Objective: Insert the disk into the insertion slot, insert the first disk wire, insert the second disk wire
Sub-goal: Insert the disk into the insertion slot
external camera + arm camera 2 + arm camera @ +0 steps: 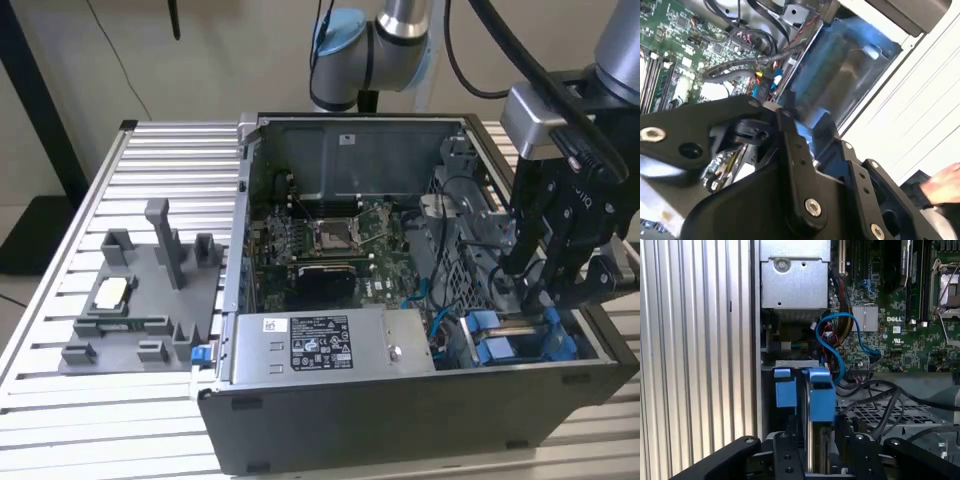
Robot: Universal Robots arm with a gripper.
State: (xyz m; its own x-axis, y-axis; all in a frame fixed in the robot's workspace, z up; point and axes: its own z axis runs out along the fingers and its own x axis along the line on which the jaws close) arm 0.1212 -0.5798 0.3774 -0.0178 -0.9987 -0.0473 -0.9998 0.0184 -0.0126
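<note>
My black gripper [532, 298] hangs inside the open computer case, at the exterior view's right, over the insertion slot [505, 345], a grey metal bay with bright blue rails. In the first wrist view the gripper [820, 462] is open over the disk [816, 440], a thin grey slab seen edge-on with a blue cap at its far end. That cap lies beside the slot's blue rail [785, 392]. A thin blue wire [832, 347] loops loose over the board next to the bay, and black wires [875, 400] run across the perforated plate. The second wrist view shows the bay [850, 70] blurred.
The case [400, 400] stands on a slatted metal table [150, 160]. A grey plastic tray [140, 300] with upright posts lies at the exterior view's left. The power supply box [330, 345] and the motherboard [330, 240] sit beside the bay. The case's side wall [600, 330] is close to the gripper.
</note>
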